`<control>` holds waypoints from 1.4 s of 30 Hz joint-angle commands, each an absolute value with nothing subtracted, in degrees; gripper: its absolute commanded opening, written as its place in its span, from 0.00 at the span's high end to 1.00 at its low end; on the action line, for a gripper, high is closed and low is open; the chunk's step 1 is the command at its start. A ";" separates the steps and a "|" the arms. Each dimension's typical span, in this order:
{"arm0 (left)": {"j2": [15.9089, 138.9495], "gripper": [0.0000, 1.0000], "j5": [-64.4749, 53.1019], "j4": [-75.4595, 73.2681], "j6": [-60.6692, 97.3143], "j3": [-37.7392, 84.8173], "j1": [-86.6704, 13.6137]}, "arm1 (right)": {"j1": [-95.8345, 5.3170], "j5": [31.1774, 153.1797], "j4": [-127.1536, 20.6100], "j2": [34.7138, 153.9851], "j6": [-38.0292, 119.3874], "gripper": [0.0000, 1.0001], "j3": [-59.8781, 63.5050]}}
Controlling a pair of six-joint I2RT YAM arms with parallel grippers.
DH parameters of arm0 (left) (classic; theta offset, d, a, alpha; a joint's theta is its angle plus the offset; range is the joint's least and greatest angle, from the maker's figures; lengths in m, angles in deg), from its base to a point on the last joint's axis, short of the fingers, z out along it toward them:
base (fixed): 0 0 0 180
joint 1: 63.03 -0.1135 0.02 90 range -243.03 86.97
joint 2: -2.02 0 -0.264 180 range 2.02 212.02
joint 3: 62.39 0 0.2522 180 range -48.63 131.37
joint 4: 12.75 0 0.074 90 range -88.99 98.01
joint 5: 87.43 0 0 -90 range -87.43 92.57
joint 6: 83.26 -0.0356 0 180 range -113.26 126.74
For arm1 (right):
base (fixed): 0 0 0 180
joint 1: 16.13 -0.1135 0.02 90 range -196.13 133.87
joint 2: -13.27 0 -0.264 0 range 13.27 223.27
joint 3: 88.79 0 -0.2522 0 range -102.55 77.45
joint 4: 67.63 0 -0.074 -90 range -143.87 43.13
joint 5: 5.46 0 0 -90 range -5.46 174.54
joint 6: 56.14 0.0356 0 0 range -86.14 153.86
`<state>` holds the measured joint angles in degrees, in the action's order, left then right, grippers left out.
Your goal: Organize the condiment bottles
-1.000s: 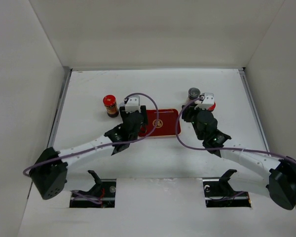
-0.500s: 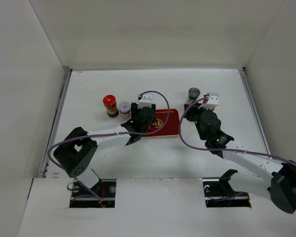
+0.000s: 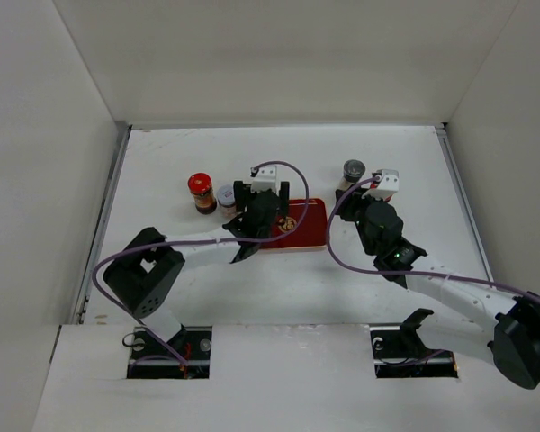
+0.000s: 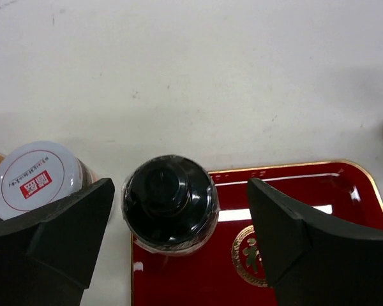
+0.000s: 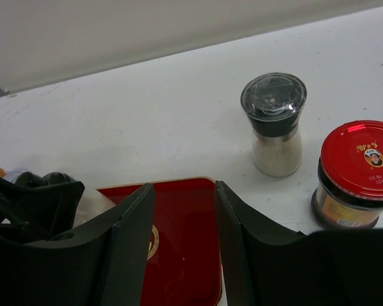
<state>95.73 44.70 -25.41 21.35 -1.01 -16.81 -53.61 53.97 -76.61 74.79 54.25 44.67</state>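
Your left gripper [image 4: 179, 191] stands apart around the round, glossy black-capped bottle [image 4: 169, 204]. Your right gripper [image 5: 184, 191] gapes above the shiny red tray [image 5: 185, 268].

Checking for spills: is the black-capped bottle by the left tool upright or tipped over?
Upright: the left wrist view looks straight down on the black-capped bottle, its round cap centred inside the open left tool.

Lab: white-walled robot booth [image 3: 252, 63]

Illegible red label [image 4: 36, 185] on white lid [image 4: 14, 167]
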 commanded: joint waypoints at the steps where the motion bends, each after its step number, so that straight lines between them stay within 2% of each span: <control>1: 90.11 0.12 46.52 -32.74 20.28 -1.95 -16.06 | -53.44 54.74 -79.53 75.05 54.61 0.51 44.58; 5: 81.33 0.10 47.66 -31.43 20.63 -6.69 -15.96 | -53.26 54.83 -79.88 74.61 54.78 0.51 45.02; 9: 71.30 0.13 47.40 -24.77 25.18 -12.50 -17.71 | -53.53 54.92 -79.97 74.70 54.78 0.50 44.84; 13: 67.50 0.18 43.72 -15.27 31.70 -13.74 -23.15 | -53.44 55.44 -79.62 75.76 54.78 0.49 44.40; 16: 69.86 0.21 37.93 -12.71 32.67 -12.07 -27.99 | -53.35 56.32 -80.32 76.37 55.04 0.48 44.49; 21: 78.30 0.21 34.22 -12.26 31.97 -7.33 -30.90 | -53.35 56.59 -80.50 76.81 55.05 0.45 44.49; 30: 87.79 0.20 34.22 -14.81 31.62 -2.40 -32.40 | -53.53 56.76 -80.41 77.61 54.70 0.27 44.05; 34: 90.79 0.30 34.65 -14.81 31.79 -0.73 -33.01 | -53.53 56.85 -80.76 76.81 54.78 0.24 44.49; 40: 89.40 0.59 36.67 -14.90 32.14 -2.48 -32.14 | -53.18 57.03 -80.68 76.11 55.05 0.24 44.75; 42: 86.85 0.65 37.64 -15.51 32.58 -4.85 -31.09 | -53.44 57.03 -81.02 76.20 55.13 0.24 44.75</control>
<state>91.12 36.16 -13.32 31.39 -3.16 -32.42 -53.61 56.13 -77.81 77.41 54.68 44.67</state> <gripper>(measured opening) 0.596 0.764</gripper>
